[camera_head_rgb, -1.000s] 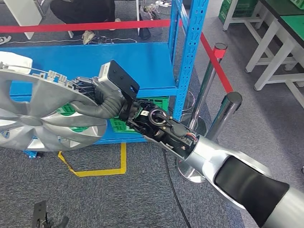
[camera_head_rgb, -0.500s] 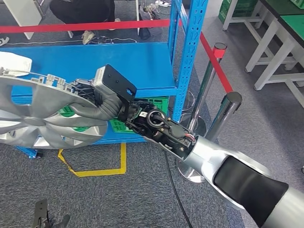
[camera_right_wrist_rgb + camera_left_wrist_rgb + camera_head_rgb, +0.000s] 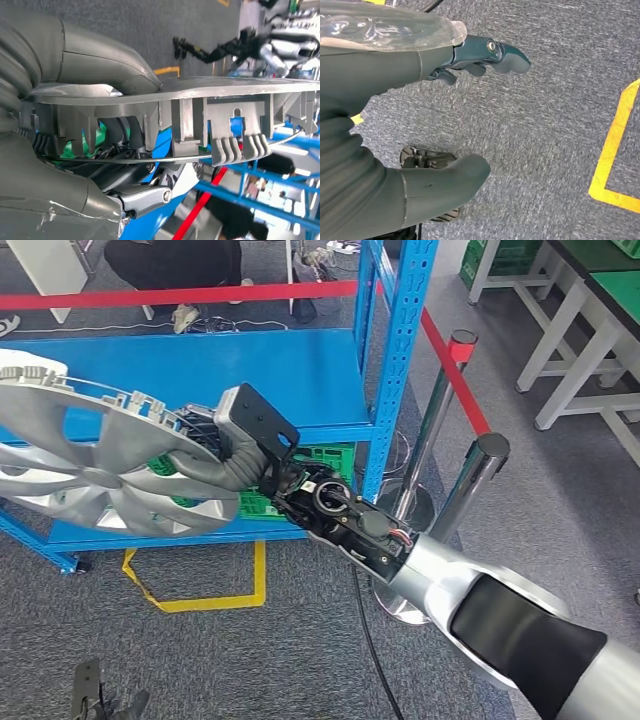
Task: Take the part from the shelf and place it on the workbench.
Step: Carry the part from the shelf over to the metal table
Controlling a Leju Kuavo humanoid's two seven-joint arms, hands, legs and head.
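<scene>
One silver wheel cover (image 3: 98,475), gripped at its rim by the right hand (image 3: 226,455), thumb on the face, fingers behind, just off the blue shelf (image 3: 302,370). Left hand (image 3: 433,100) empty, fingers apart above grey carpet (image 3: 554,125). Two stanchion posts (image 3: 472,485) beside the right arm.

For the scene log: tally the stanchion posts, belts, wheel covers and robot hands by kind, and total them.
Stanchion posts: 2
Red belts: 2
Wheel cover: 1, held by the right hand
Robot hands: 2, counting the left hand
Total: 7
</scene>
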